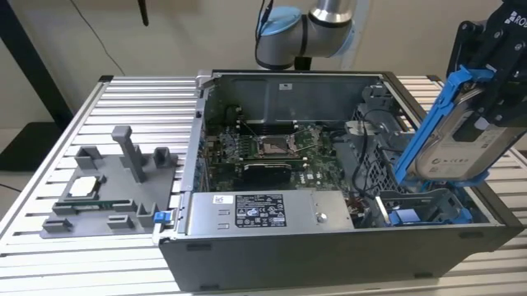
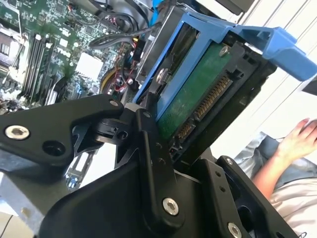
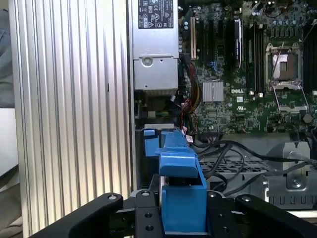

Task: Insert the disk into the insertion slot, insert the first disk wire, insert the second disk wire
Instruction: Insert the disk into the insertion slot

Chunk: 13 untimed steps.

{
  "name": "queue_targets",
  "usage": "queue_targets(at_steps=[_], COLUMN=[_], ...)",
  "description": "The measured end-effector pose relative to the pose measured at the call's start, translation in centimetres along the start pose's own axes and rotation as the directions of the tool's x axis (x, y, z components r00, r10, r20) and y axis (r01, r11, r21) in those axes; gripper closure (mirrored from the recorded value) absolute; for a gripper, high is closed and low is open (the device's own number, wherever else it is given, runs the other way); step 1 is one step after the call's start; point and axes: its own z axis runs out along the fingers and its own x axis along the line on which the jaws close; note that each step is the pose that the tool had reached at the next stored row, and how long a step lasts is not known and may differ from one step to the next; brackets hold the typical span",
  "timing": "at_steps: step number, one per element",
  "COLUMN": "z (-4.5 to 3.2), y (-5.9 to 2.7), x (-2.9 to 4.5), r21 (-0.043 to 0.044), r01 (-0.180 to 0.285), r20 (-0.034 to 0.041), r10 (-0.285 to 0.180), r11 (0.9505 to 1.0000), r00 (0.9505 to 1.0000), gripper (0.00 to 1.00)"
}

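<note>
Slatted table (image 1: 123, 98) carries open computer case (image 1: 329, 262), laid on side. Interior faces up, likely for reach from above. Motherboard (image 1: 263, 151) mid-case. Disk (image 1: 448, 148) in blue carrier is airborne and about upright, low end just above insertion slot (image 1: 428, 206), not yet in. Upright probably to go straight down into slot. Gripper (image 1: 485, 114) clamped across disk's upper end. Person's hand (image 2: 297, 141) well apart.
</note>
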Motion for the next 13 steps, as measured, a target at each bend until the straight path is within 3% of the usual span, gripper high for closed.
queue_targets(at_steps=[13], z=[1.20], y=[-0.36], x=[0.17], r21=[0.0000], r01=[0.000], r20=[0.0000], r10=[0.000], r11=[1.0000], r00=[1.0000], gripper=[1.00])
